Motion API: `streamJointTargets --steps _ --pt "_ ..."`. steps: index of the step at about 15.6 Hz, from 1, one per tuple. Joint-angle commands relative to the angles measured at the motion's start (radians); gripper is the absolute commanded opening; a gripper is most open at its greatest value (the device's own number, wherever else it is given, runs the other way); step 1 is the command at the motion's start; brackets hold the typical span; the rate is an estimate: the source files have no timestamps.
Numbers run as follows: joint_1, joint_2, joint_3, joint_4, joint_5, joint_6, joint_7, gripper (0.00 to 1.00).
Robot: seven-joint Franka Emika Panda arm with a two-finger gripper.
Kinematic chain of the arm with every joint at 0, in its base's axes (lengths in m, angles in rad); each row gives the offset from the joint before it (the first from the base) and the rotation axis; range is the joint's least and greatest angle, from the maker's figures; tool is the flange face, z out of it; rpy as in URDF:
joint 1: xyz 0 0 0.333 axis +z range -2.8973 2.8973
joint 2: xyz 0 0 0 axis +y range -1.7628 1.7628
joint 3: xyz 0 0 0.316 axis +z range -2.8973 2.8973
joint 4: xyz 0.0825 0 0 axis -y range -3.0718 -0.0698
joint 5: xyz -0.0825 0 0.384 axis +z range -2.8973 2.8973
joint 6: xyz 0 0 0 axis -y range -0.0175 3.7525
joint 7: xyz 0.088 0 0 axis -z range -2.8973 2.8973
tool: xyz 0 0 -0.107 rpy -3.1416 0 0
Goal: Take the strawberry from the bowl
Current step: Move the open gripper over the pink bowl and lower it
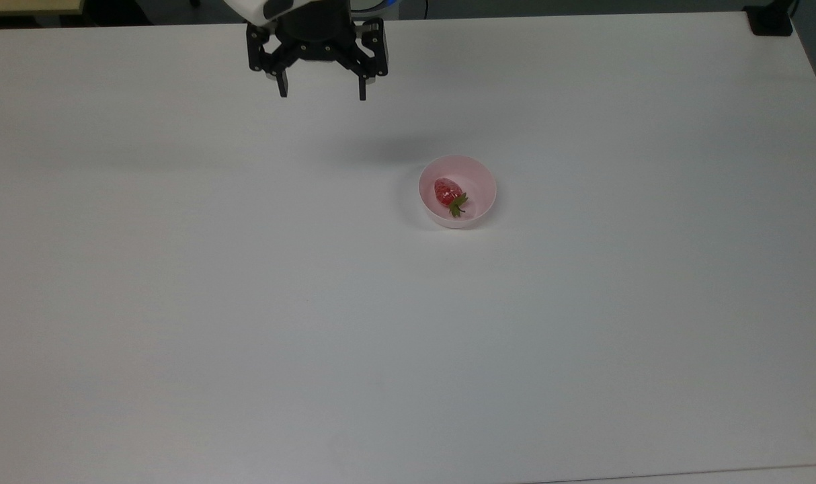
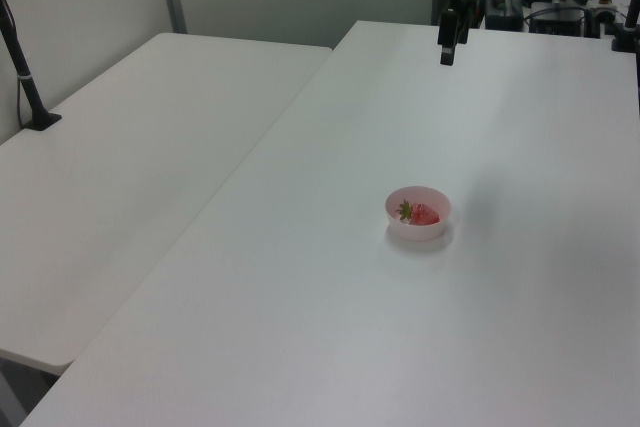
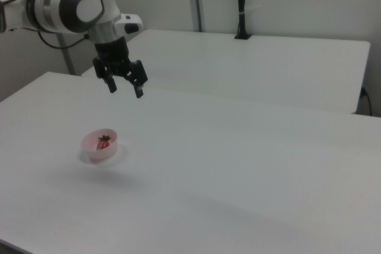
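Glossy red oval strawberry [image 1: 446,191], green leafy cap, lying inside smooth round pale pink plastic bowl [image 1: 478,176], centre-right of top view; black two-finger gripper [image 1: 320,93] released, empty, upper centre; matte white table [image 1: 247,302].

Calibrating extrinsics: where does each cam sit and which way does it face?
Top view: high above the table, looking down; gripper at upper edge, open.
Left view: raised off one table end, looking along it toward the arm.
Right view: beside the table, lower, facing the arm.
All share the bowl with the strawberry.
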Motion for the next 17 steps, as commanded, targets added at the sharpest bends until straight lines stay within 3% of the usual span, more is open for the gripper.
streamJointTargets --steps 1,11,17 --pt "0.04 0.032 -0.009 -0.01 -0.003 0.029 -0.033 1.0" --pt "0.218 0.2 -0.011 -0.014 -0.005 0.091 0.12 1.0" --pt "0.272 0.279 -0.009 -0.014 -0.012 0.144 0.199 0.97"
